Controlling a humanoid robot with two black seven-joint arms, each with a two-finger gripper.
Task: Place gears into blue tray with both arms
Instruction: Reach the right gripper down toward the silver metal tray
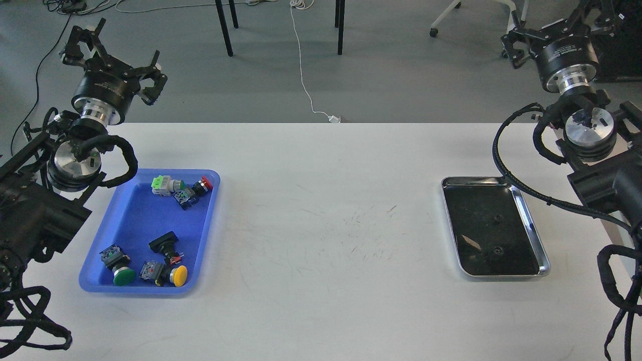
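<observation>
Two tiny black gears point(498, 217) point(496, 250) lie on the dark floor of a shiny silver tray point(533, 231) at the table's right side. The blue tray point(134, 226) sits at the left and holds several coloured push-button switches point(174, 275). My left gripper point(111, 54) hangs raised beyond the table's far left corner, behind the blue tray, fingers spread and empty. My right gripper point(554, 31) is raised past the far right corner, behind the silver tray, fingers spread with nothing in them; its top is cut off by the frame edge.
The white table point(326, 225) lies between the two trays. Black cable loops point(511, 165) from the right arm hang over the silver tray's far corner. Chair legs and a white cord lie on the floor beyond the table.
</observation>
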